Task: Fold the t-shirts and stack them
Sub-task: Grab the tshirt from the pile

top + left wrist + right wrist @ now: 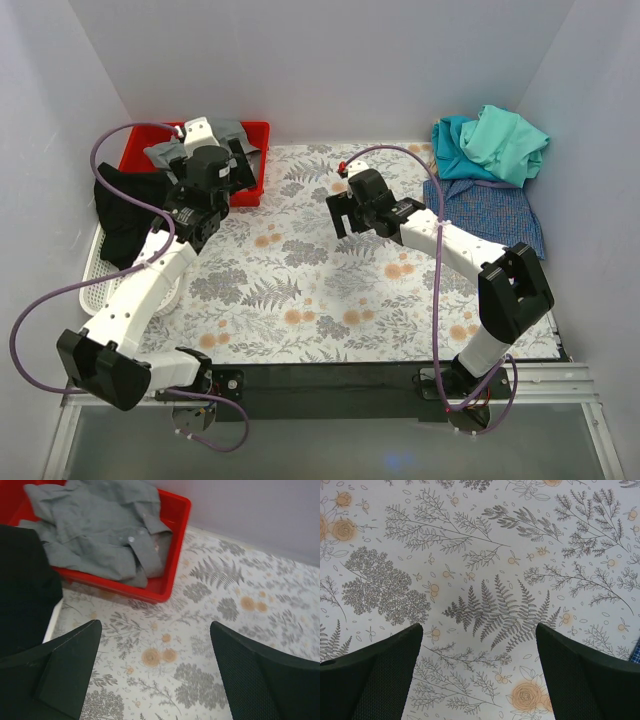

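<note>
left gripper point(155, 680), jaws apart, empty, hangs beside black t-shirt point(122, 215) slumped over basket point(100, 290), likely the next pick. right gripper point(480, 675) likewise spread, empty, over tablecloth point(300, 270).

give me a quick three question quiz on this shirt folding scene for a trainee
1. True or false: the right hand is holding a shirt.
2. What lies in the red bin? A: a grey shirt. B: a white towel. C: nothing.
3. Which shirt lies spread flat on the right of the top view?
Key: 1 false, it is open and empty; 2 A; 3 the blue-checked shirt.
</note>
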Robot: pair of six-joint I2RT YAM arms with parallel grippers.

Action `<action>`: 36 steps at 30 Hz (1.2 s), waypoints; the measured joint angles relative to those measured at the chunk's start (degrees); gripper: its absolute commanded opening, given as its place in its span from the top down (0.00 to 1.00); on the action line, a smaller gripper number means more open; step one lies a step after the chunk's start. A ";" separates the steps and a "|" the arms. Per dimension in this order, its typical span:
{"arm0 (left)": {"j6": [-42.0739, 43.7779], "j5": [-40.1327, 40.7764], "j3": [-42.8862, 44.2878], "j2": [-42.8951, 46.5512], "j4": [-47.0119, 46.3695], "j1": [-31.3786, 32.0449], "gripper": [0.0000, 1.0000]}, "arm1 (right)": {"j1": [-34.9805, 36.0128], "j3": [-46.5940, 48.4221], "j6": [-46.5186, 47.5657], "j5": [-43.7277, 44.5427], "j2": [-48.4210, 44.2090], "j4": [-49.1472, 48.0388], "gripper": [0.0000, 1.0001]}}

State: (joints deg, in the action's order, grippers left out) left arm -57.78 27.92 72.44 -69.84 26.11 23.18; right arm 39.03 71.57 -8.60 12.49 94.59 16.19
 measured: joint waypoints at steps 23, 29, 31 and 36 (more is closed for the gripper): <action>-11.98 3.96 1.07 -18.23 2.19 -16.39 0.08 | -0.11 -4.63 0.90 2.43 -1.33 0.35 0.02; -12.63 -1.22 2.16 -24.57 2.25 -18.95 0.08 | -0.50 -4.74 1.31 2.32 -1.36 0.33 0.02; -12.74 -2.71 2.27 -25.81 2.14 -19.89 0.07 | -0.68 -4.83 1.33 2.34 -1.36 0.28 0.02; -12.59 -6.45 3.65 -27.26 1.92 -21.70 0.07 | -1.27 -6.05 1.40 2.25 -1.49 -0.09 0.02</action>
State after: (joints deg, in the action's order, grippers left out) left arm -70.37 21.47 76.09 -97.10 28.03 1.48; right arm 37.76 65.52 -7.20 14.74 93.10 16.10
